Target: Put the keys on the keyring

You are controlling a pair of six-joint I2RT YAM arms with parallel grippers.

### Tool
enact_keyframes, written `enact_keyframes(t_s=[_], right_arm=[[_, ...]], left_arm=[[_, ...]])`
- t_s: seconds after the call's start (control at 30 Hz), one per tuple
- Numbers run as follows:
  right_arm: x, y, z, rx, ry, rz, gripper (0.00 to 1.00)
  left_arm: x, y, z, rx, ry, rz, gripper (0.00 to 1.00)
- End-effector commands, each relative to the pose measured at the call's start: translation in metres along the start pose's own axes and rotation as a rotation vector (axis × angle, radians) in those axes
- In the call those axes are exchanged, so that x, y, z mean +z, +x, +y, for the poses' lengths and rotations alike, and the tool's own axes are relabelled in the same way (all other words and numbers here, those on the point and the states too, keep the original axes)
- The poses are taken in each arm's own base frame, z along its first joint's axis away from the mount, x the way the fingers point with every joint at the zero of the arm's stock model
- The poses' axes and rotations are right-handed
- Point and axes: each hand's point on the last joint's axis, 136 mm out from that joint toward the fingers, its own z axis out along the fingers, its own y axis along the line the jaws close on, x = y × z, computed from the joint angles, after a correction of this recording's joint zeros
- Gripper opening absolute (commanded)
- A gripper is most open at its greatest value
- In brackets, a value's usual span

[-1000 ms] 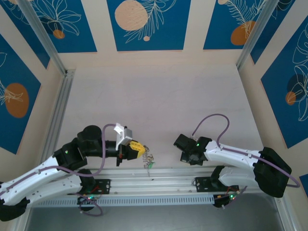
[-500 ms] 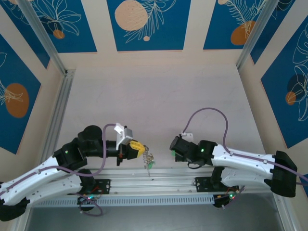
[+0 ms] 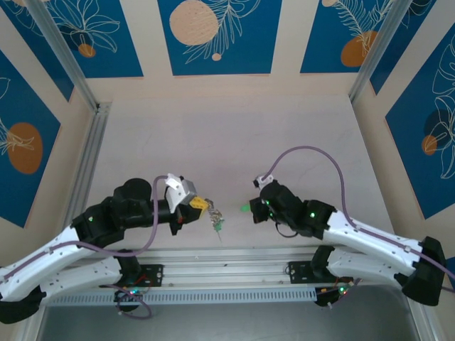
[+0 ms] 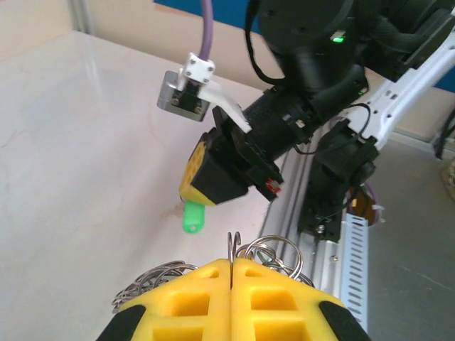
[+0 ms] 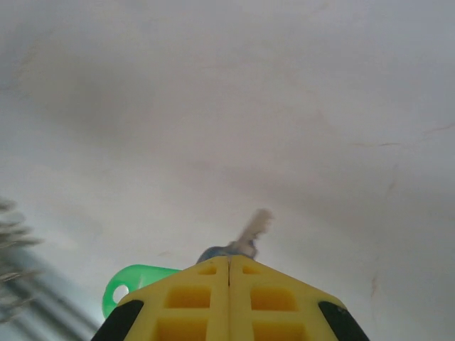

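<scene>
Above table, left end effector pinching keyring, right end effector pinching blurred key

Pale tabletop; blue leaf-patterned wall panels; aluminium rails.

Robot test cell, lab-type, not domestic. Pale tabletop framed by bare aluminium extrusion posts at 11 and 1 o'clock. Walls at 9, 12 and 3 o'clock are beige boards with blue leaf-print panels. Slotted mounting rail at 6 o'clock carries the arm bases. Exposed purple cabling.
</scene>
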Motion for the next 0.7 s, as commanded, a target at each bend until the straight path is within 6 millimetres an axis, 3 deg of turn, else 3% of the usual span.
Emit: enact_keyframes(t_s=[0.0,0.17,0.27,0.47,0.67], right_arm=[[0.036,0.010,0.003,-0.055,-0.080,0.056,0.00],[0.077,0.020,0.013,-0.099,-0.113,0.144,0.02],[0.088,0.030,0.016,-0.095,-0.120,0.191,0.04],[0.091,0.047,0.011,-0.047,-0.103,0.230,0.14],[0.081,0.048,0.008,-0.059,-0.085,0.225,0.19]], left_arm=[[-0.012,-0.010,0.014,-0.001,-0.095,-0.027,0.00],[-0.012,-0.004,0.023,-0.008,-0.143,-0.008,0.00],[-0.011,-0.002,0.024,-0.007,-0.148,-0.009,0.00],[-0.005,0.002,0.025,-0.006,-0.141,-0.001,0.00],[-0.004,0.007,0.025,-0.015,-0.138,-0.001,0.00]])
